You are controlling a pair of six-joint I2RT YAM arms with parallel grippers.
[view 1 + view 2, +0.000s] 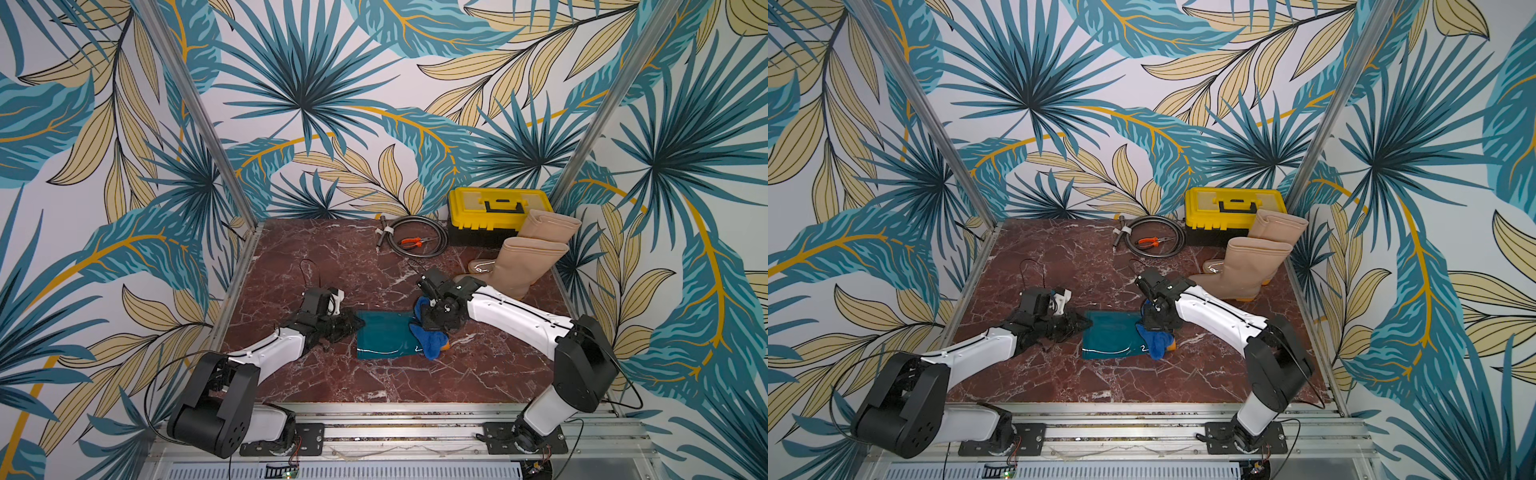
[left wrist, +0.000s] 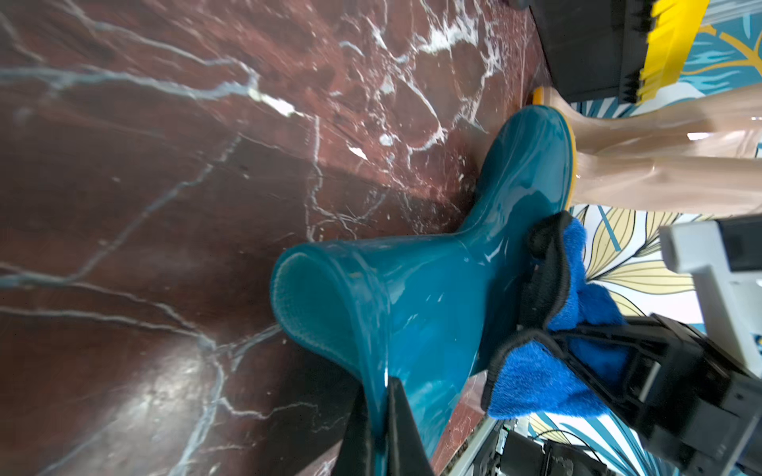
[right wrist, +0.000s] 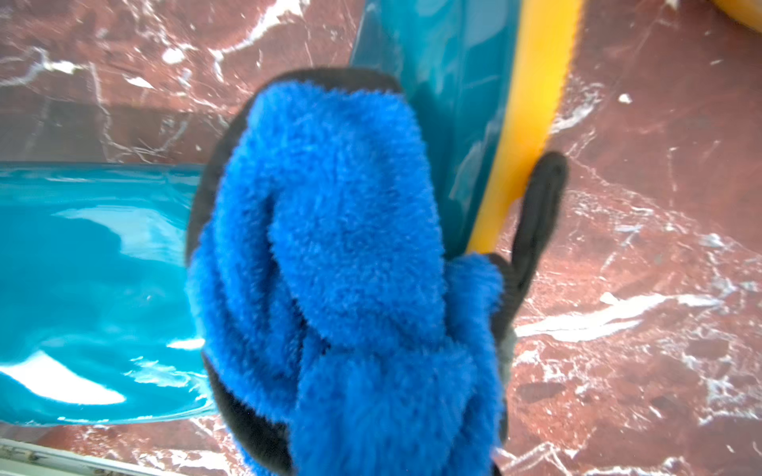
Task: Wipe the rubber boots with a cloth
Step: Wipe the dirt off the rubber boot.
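Centrally, the dark teal glossy rubber boot lies on its side on the red-brown marbled tabletop. Its shaft points towards the left arm and its foot towards the right. We see the left gripper pinched together on the rim of the shaft's open mouth, a finger on either side of the rubber wall. We judge that this hold anchors the slippery boot so it does not slide under the rubbing.

At the ankle, the right gripper is clamped on the bright blue fluffy terry cloth. The cloth is bunched into a wad and pressed where shaft meets foot, and one black-edged corner touches the orange-yellow sole. Laying the boot flat, we reckon, offers its broad side to the cloth.

Farther back on the right, well apart from the work, two beige-tan glossy rubber boots stand upright side by side. They are just in front of a yellow-lidded black plastic toolbox, seemingly parked out of the way. Whether they have been wiped we cannot tell.
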